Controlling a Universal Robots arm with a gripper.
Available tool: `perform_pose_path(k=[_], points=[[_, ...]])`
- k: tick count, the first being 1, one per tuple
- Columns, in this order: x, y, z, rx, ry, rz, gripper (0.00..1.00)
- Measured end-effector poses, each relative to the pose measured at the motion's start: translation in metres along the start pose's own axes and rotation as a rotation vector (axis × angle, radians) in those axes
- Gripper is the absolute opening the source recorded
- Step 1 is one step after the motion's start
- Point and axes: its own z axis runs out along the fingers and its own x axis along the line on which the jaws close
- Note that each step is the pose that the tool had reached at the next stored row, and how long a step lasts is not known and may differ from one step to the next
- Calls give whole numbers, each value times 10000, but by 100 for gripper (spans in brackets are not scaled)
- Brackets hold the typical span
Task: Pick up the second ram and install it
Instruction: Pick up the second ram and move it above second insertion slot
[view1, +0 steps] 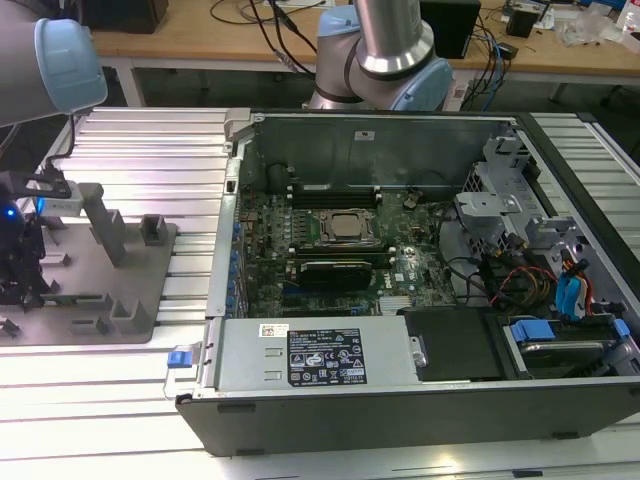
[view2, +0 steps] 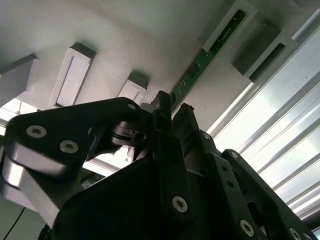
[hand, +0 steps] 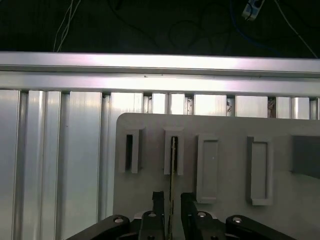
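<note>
end effector (hand: 173, 196) narrow, astride second ram (hand: 173, 156) | grey tray (hand: 227, 125) | slatted table (hand: 60, 165) | workbench (view1: 200, 42) behind

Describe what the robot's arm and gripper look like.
In the exterior view the arm is made of silver-grey tubes with light-blue caps at the joints. In the first wrist view the gripper is black, built from hinged link bars that end in two narrow fingers, and it is dotted with round silver screw heads.
</note>
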Motion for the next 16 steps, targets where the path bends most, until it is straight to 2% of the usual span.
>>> perform_pose_path(k=[2,4,11,13,14,16], points=[[0,0,0,2,-1,-8,25],[0,1,-34,13,-9,-28,25],[1,-3,-38,12,-3,-144,25],[1,-3,-37,12,-2,-156,24],[1,-3,-37,12,-2,-158,16],[1,-3,-37,12,-2,-167,16]])
